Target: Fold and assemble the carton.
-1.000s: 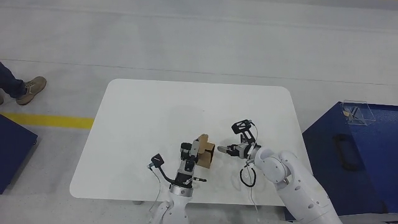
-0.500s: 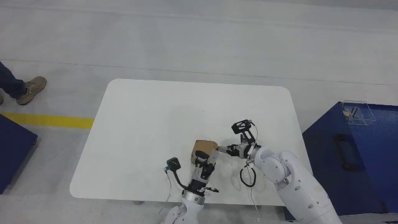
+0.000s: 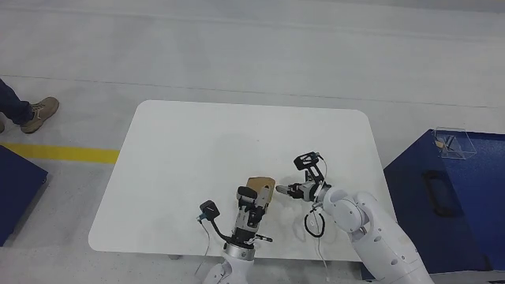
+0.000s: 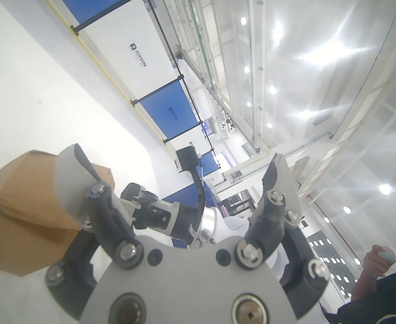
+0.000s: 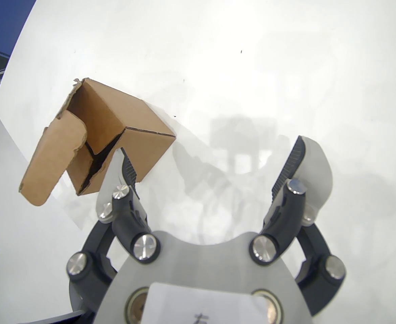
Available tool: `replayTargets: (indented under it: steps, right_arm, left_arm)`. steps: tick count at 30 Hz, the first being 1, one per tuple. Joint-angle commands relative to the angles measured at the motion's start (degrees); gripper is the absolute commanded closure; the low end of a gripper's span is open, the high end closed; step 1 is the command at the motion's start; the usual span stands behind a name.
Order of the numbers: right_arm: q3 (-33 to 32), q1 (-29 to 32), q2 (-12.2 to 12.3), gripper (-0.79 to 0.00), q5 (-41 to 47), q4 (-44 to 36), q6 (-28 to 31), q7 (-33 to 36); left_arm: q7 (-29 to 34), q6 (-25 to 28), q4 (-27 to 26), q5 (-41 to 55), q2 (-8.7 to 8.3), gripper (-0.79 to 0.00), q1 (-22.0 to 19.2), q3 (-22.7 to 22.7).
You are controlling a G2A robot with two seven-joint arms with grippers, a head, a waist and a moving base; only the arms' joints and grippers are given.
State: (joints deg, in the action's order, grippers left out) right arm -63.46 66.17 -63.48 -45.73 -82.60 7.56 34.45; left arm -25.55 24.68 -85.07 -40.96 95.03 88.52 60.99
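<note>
As both arms flank it on the white table (image 3: 197, 138), close to the edge nearest the robot, the brown carton (image 5: 147, 150) sits half-formed between the left pincer (image 4: 176, 160) and the right pincer (image 5: 213, 151). Both pincers are spread wide, with nothing pinched between their fingers. The right one hangs just beside the box, its ribbed finger (image 5: 127, 170) against or very near a side wall; contact cannot be told. Seen from the left wrist, a pale finger (image 4: 71, 170) of the left pincer overlaps the cardboard, again too close to call. The carton's mouth lies open toward the right arm, its inner flaps meeting in a rough seam, while one long flap (image 5: 54, 160) with rounded corners juts outward, unfolded. A top corner looks frayed. By its look the box is light corrugated board: stiff across its panels, willing to bend only at the creases, and apt to slide on the smooth table if pushed from one side alone. The sound hold seems to be one pincer bracing a side wall while the other takes the loose flap near its free edge; squeezing the hollow body hard would likely crush it.
</note>
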Motion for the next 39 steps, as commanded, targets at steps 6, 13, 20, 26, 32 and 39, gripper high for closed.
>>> replayTargets:
  steps: [6, 13, 20, 26, 32, 39]
  right_arm:
    - [-3.5, 4.2, 0.4, -0.785, -1.9, -2.4, -4.6, -7.5]
    - [-4.8, 7.9, 0.3, -0.785, -2.5, -7.4, -7.8, -12.7]
    - [-4.8, 7.9, 0.3, -0.785, -2.5, -7.4, -7.8, -12.7]
    - [-4.8, 7.9, 0.3, -0.785, -2.5, -7.4, -7.8, -12.7]
    - [-4.4, 8.6, 0.1, -0.785, -2.8, -7.2, -8.2, -14.1]
    - [-2.1, 9.7, -0.7, -0.785, -5.1, -7.6, -12.9, -14.5]
  left_arm:
    - [2.1, 0.0, -6.7, -2.0, -0.94, -0.785, 2.4, 1.5]
    - [2.1, -0.8, -7.2, -1.3, -1.01, -0.785, 2.0, 1.2]
    - [2.1, -0.8, -7.2, -1.3, -1.01, -0.785, 2.0, 1.2]
    - [2.1, -0.8, -7.2, -1.3, -1.01, -0.785, 2.0, 1.2]
    - [2.5, -1.5, -8.2, -4.6, -1.23, -0.785, 1.6, 1.8]
    - [27.3, -14.4, -12.7, -5.5, -2.91, -0.785, -1.7, 9.5]
